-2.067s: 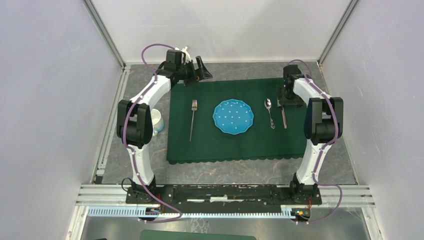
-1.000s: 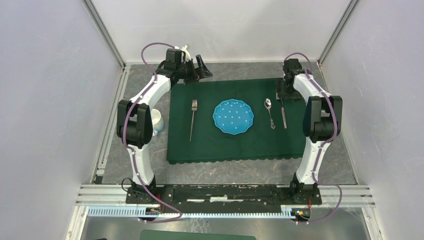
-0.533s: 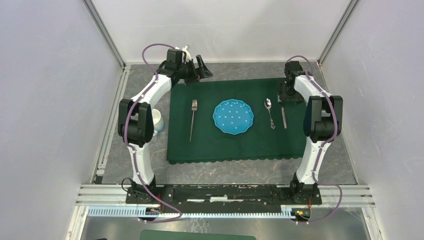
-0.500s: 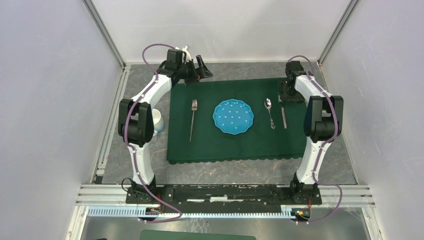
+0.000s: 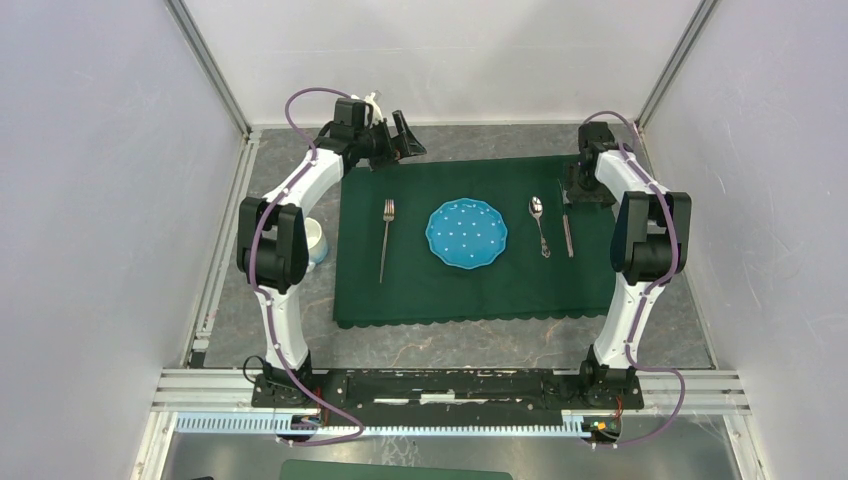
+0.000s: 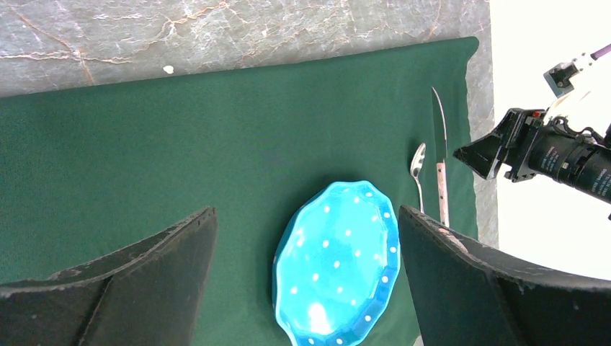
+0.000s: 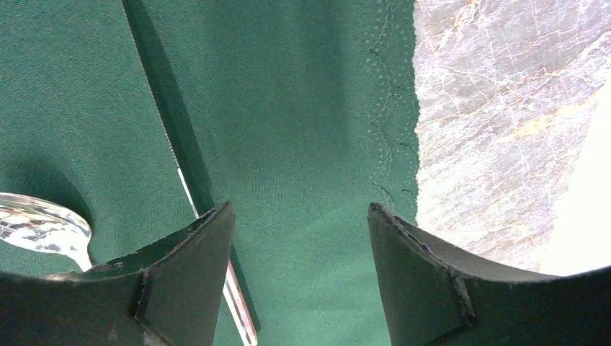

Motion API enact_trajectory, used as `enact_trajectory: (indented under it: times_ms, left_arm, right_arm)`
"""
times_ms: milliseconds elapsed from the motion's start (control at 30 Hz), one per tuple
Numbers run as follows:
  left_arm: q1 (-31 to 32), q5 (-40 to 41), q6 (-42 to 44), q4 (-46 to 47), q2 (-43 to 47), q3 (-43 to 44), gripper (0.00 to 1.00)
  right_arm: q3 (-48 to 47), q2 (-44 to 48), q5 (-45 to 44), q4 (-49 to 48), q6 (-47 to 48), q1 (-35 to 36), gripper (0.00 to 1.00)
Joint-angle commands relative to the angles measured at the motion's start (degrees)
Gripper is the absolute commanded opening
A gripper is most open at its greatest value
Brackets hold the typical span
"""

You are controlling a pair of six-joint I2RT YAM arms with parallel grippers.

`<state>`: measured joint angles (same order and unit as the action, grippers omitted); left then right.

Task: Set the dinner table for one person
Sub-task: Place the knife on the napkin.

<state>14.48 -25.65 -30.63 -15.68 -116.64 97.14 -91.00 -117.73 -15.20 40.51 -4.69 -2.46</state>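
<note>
Since about two seconds ago the right gripper [image 5: 581,188] has drawn back from above the knife [image 5: 567,226] toward the far right corner of the green cloth [image 5: 470,290]; we find the left arm all but unmoved. Nearest the bases, the dinner table [image 5: 450,335] shows as a grey stone-look surface carrying the cloth at its middle. Taking the blue plate [image 5: 466,233] as centre, the fork [image 5: 385,240] lies at 9 o'clock, the spoon [image 5: 540,225] at 3 o'clock and the knife just beyond it, all flat on the cloth and apart from one another. A pale mug [image 5: 314,241] stands off the cloth, further out at 9 o'clock, partly hidden by the left arm's elbow. Farther off, the right gripper hangs at 2 o'clock, jaws parted with nothing between them, the knife blade just beside one finger. The left gripper [image 5: 402,140] hangs at 11 o'clock, spread wide and empty. We judge the mug the outstanding item. Risks: the left elbow, folding back to reach it, may knock it over. The right fingers, if lowered here, may push the blade against the spoon or drag the cloth and disturb the setting.
</note>
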Motion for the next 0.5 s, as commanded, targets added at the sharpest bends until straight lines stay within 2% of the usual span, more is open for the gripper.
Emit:
enact_trajectory:
  times_ms: [0,467]
  left_arm:
    - [-0.2,-0.9,-2.2,1.9,-0.4,2.6,1.00]
    - [-0.2,-0.8,-2.4,2.0,-0.2,2.2,1.00]
  right_arm:
    - [-1.7,0.9,1.3,-1.0,-1.1,0.4,0.75]
    - [-4.4,1.5,2.4,0.5,-1.1,1.5,0.74]
